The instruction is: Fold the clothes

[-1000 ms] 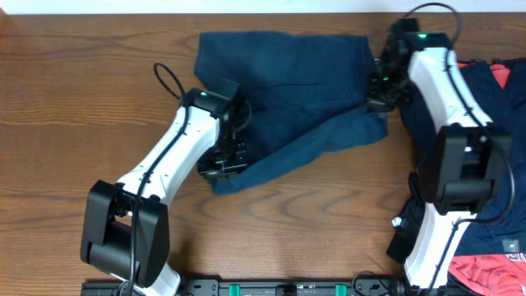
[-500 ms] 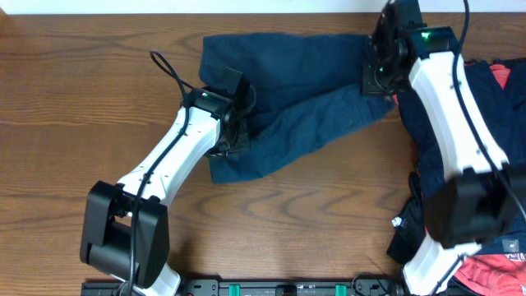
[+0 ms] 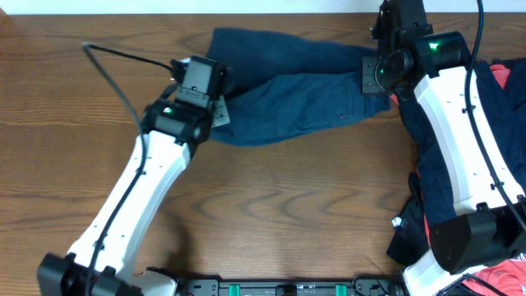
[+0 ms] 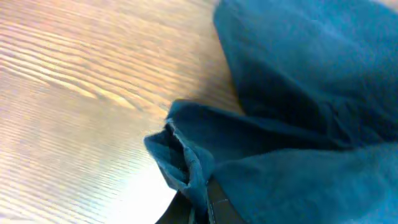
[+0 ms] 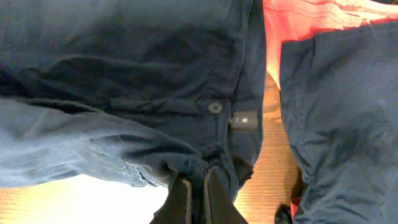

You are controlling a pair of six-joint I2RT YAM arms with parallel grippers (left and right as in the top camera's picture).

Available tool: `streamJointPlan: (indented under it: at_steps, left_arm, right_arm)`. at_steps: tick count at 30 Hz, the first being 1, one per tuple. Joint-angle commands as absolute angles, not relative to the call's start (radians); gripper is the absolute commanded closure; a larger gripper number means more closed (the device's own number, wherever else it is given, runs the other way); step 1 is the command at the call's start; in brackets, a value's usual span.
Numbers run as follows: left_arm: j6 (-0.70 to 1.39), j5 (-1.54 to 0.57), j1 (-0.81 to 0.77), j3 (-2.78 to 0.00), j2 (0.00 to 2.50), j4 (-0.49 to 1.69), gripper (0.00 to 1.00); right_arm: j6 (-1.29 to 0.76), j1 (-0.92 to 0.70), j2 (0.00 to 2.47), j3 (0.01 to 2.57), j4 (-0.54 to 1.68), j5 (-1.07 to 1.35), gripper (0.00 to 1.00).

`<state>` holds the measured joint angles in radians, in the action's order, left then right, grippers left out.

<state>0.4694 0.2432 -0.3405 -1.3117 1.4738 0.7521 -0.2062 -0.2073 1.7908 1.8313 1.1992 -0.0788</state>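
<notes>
- Along the far edge of the counter (image 3: pixel 312 214), about midway: a pair of navy shorts (image 3: pixel 296 74), stretched left to right, rumpled, partly doubled over itself.
- Left jaws: pinched shut on a bunched fold at the left end of the shorts. Cloth gathered into a ridge right at the tips, the rest fanning away over the wood.
- Right jaws: closed narrow on the right end of the shorts, by the waistband. Fabric puckered between the two tips, with a button (image 5: pixel 214 107) and a small dark label (image 5: pixel 244 119) just above the grip.
- Between the two grips: fabric drawn out in long soft creases.
- At the right edge of the counter: a pile of more clothes (image 3: pixel 508 123), navy with some coral-red, just beside the held end of the shorts. A thin strip of bare wood between them in the right wrist view.
</notes>
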Motion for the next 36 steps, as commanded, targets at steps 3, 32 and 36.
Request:
streamJointPlan:
  at_steps: [3, 32, 36]
  left_arm:
    - [0.454, 0.303, -0.333, -1.321, 1.408, 0.782, 0.94]
    - [0.423, 0.652, -0.611, -1.320, 1.052, 0.874, 0.94]
    - [0.423, 0.731, -0.658, -1.321, 1.041, 0.871, 0.94]
  right_arm:
    - [-0.250, -0.212, 1.792, 1.838, 1.200, -0.103, 0.99]
    - [-0.281, -0.381, 1.523, 1.838, 1.104, -0.348, 0.99]
    - [-0.272, -0.381, 1.483, 1.838, 1.109, -0.348, 0.99]
